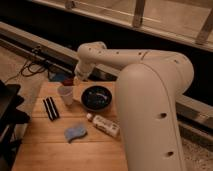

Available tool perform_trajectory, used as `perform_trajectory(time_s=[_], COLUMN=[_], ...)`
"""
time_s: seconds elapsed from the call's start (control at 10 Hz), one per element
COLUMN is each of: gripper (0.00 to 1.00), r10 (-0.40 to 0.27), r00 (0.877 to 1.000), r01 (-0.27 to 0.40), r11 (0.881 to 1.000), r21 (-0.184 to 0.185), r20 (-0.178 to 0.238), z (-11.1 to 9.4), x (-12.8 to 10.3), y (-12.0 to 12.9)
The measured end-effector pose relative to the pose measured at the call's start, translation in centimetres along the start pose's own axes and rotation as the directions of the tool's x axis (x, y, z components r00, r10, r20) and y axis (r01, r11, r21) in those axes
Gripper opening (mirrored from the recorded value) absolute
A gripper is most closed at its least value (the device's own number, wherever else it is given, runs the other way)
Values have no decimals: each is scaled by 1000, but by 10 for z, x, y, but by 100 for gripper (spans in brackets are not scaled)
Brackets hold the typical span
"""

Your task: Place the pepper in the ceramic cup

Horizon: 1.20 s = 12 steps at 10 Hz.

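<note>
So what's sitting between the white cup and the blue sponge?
Nothing: the camera view shows only bare table between the cup and the sponge. The black strips lie off to the side. The gripper is just above the cup.

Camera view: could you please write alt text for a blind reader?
A white robot arm reaches over a wooden table, its pincer by a white cup. Nearby lie a dark bowl, a bottle and a blue sponge.

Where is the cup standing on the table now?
In the camera view the cup stands at the far side of the table, just left of the bowl. The gripper hangs just above and behind it.
</note>
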Motion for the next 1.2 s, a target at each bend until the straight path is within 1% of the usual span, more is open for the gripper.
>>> perform_trajectory(time_s=[0.2, 0.4, 0.5, 0.7, 0.9, 1.0, 1.2], gripper=[60, 76, 78, 78, 78, 78, 78], r10=[1, -11, -16, -28, -25, -27, -44], r00=[1000, 1000, 1000, 999, 999, 999, 999], r01=[-1, 11, 15, 25, 22, 25, 43], r11=[1000, 999, 999, 997, 998, 998, 999], r21=[-19, -43, -52, -67, -63, -55, -8], r20=[-2, -7, -14, -34, -44, -39, -11], z=[4, 11, 13, 17, 14, 11, -4], x=[2, -1, -2, -3, 0, -1, -16], y=[1, 7, 9, 15, 16, 14, 11])
